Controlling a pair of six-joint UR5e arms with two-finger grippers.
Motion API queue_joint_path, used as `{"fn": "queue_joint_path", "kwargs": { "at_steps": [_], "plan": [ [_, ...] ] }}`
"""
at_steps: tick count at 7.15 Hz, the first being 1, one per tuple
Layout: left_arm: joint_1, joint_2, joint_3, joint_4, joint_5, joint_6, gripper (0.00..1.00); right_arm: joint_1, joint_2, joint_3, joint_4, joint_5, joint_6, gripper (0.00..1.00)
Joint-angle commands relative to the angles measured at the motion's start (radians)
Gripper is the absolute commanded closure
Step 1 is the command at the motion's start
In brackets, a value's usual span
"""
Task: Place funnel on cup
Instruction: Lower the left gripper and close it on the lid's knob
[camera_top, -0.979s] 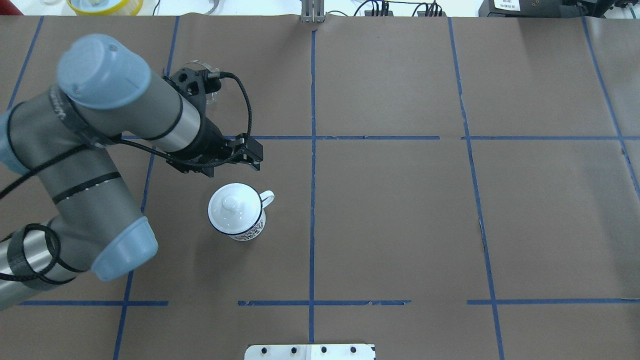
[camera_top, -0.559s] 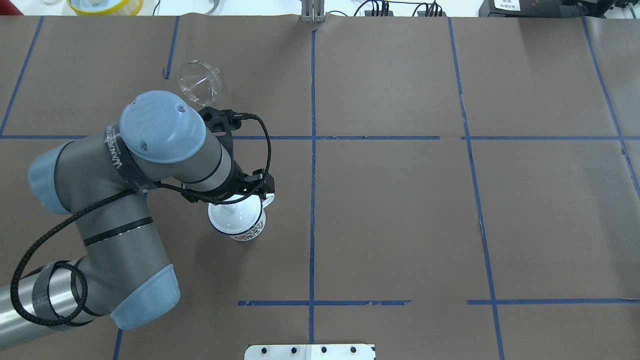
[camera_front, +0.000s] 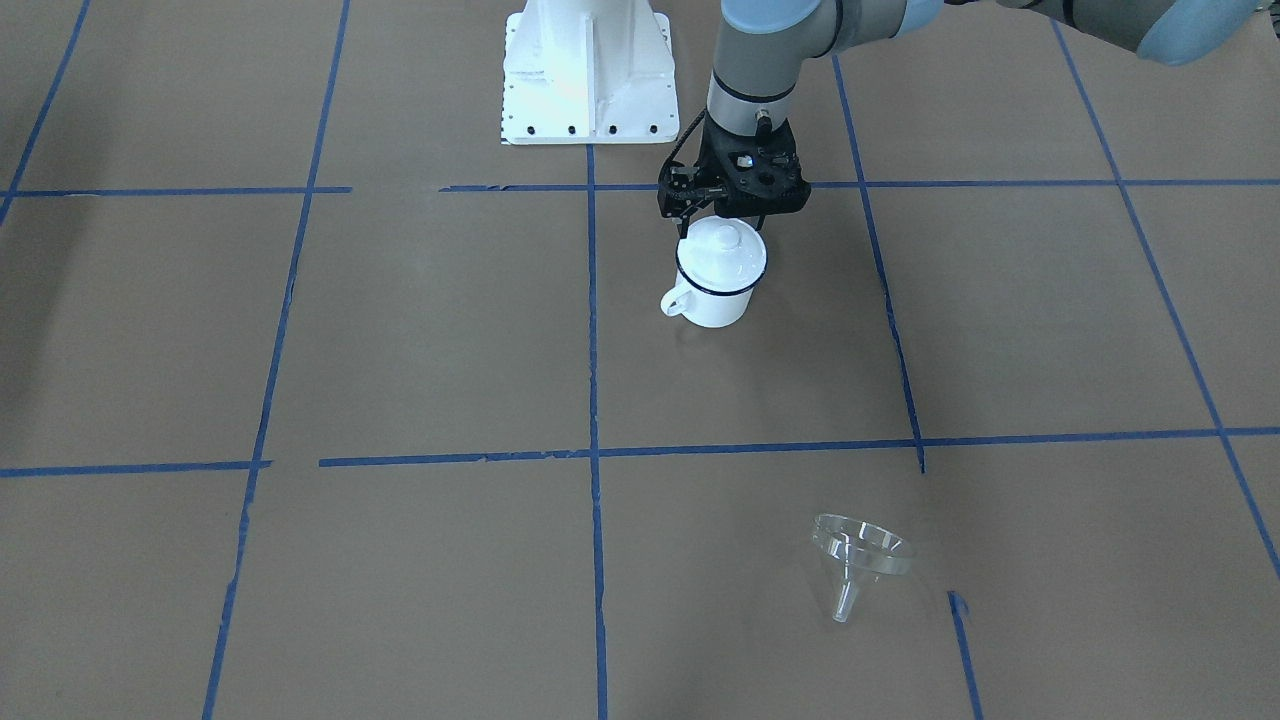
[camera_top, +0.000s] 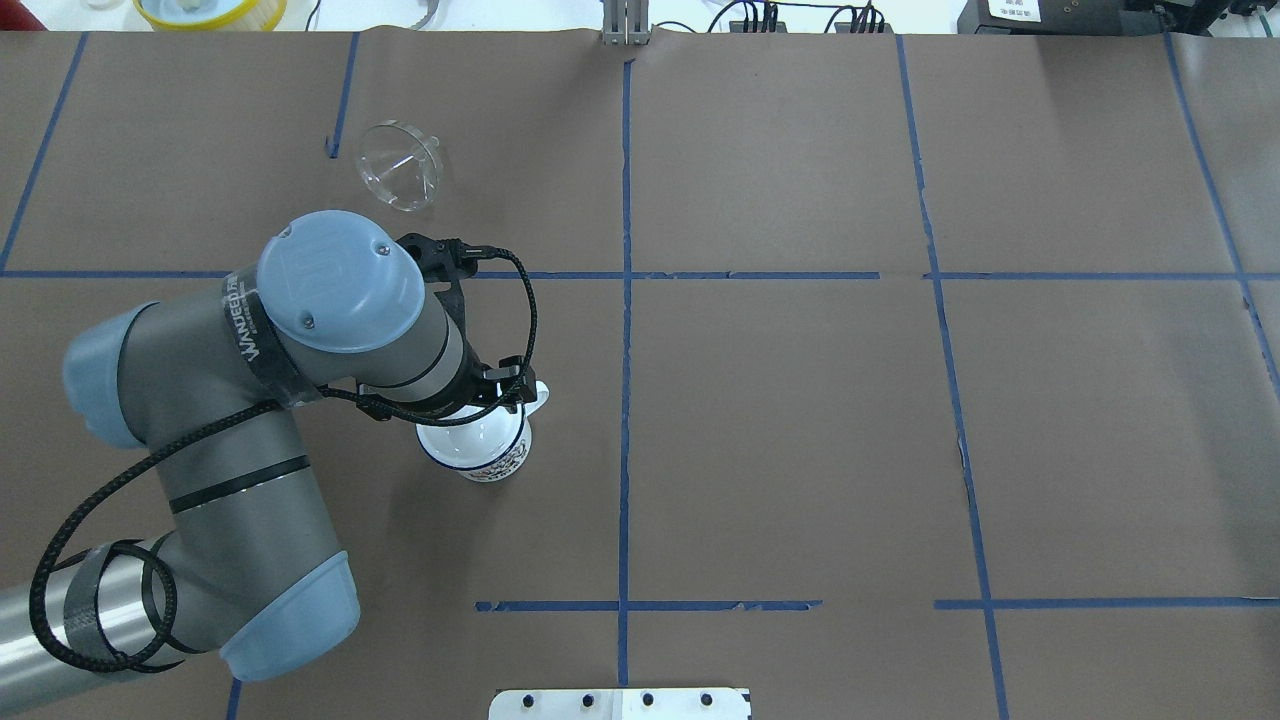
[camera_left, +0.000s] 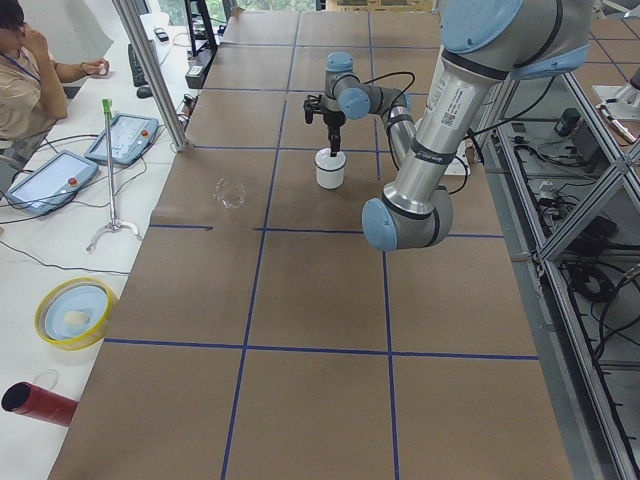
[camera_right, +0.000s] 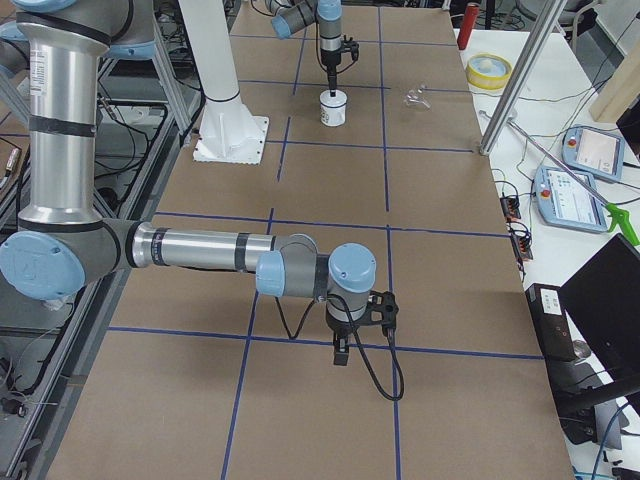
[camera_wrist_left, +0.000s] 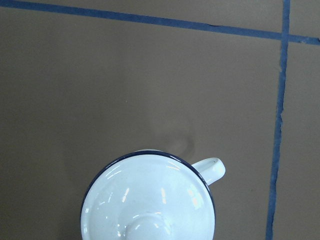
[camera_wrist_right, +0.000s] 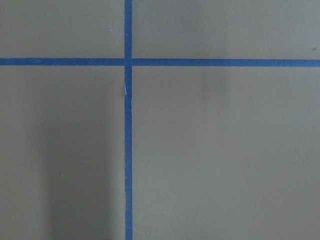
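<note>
Glinting clear wide-coned funnel (camera_front: 858, 555)

Half-legible "WAN…" on left arm's band (camera_top: 250, 335)

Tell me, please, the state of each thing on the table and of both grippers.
cup: upright on the table, closed by the lid.
lid: seated on the cup, knob up.
funnel: lying tilted on the table, apart from the cup, not held.
left gripper: just above the lid's knob; open; whether starting to close cannot be told.
right gripper: over bare table, far from the cup; open or shut cannot be told.
</note>
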Motion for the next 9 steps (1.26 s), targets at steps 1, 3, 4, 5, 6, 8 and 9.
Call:
{"fn": "queue_joint_path", "kwargs": {
  "at_steps": [1, 3, 4, 5, 6, 8, 9],
  "plan": [
    [0.002, 0.001, 0.005, -0.001, 0.001, -0.002, 0.17, 0.000, 0.000, 0.000, 0.000, 0.000, 0.000, 0.00],
    [0.002, 0.003, 0.007, -0.001, 0.001, -0.002, 0.18, 0.000, 0.000, 0.000, 0.000, 0.000, 0.000, 0.00],
    [0.002, 0.003, 0.007, -0.001, 0.001, -0.001, 0.31, 0.000, 0.000, 0.000, 0.000, 0.000, 0.000, 0.00],
    [0.002, 0.009, 0.007, -0.001, 0.001, -0.001, 0.31, 0.000, 0.000, 0.000, 0.000, 0.000, 0.000, 0.00],
    [0.002, 0.009, 0.007, -0.001, -0.001, -0.001, 0.31, 0.000, 0.000, 0.000, 0.000, 0.000, 0.000, 0.00],
    [0.000, 0.009, 0.004, -0.001, -0.001, -0.001, 0.37, 0.000, 0.000, 0.000, 0.000, 0.000, 0.000, 0.00],
    [0.000, 0.009, -0.004, -0.001, -0.001, -0.001, 0.69, 0.000, 0.000, 0.000, 0.000, 0.000, 0.000, 0.00]
  ]
}}
